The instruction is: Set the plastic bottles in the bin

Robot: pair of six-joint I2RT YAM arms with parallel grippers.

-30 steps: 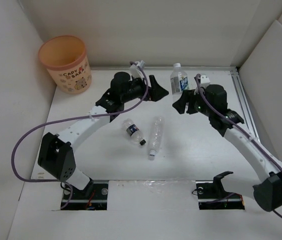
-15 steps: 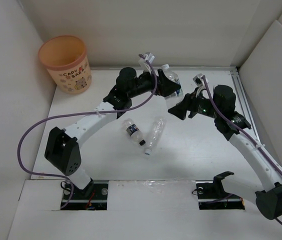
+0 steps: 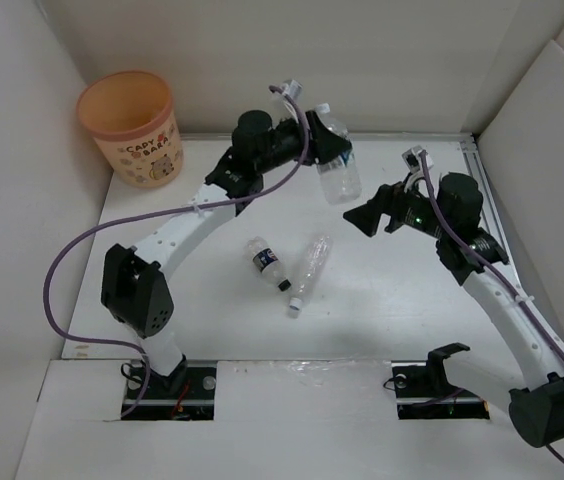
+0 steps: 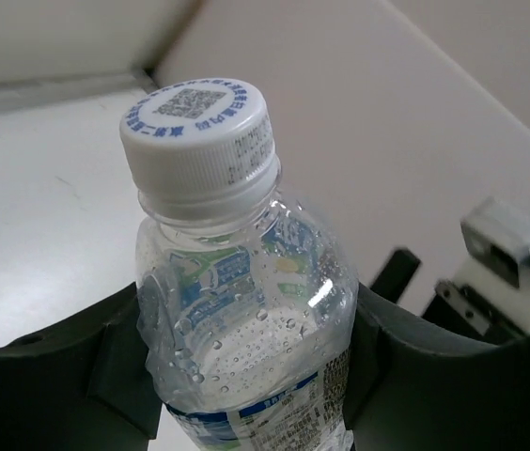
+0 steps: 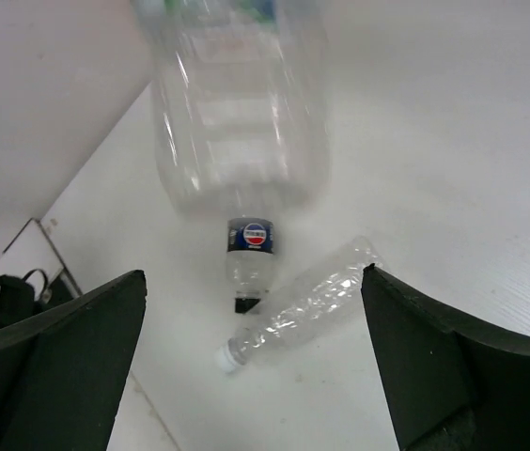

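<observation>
1. Seen from above, the left gripper (image 3: 330, 152) is clamped on a clear, white-capped bottle (image 3: 338, 178). It holds the bottle in the air at about 1 o'clock, clear of the table (image 3: 192, 300).
2. The wrist view shows the left fingers (image 4: 119, 371) pressing the bottle's shoulders from both sides, just below the cap (image 4: 197, 122).
3. The right gripper (image 3: 364, 215) hovers close by at 3 o'clock, with its jaws spread wide and nothing between them.
4. The bin (image 3: 150, 160), a peach bucket, stands in the far corner at 10 o'clock, well apart from the held bottle.
5. Two more bottles lie near the table's centre: a dark-labelled one (image 3: 267, 262) and, just beside it, a crumpled clear one (image 3: 308, 268).
6. The step in hand looks like carrying the bottle to the bin. To do it well, keep the squeeze firm, swing toward 9 o'clock above the rim, and release only once over the opening.
7. Hard to make out:
   - The held bottle's base is cut off in the left wrist view.
   - Its body is blurred and its top cropped in the right wrist view.
   - Whether the bin already holds any bottles cannot be told.
</observation>
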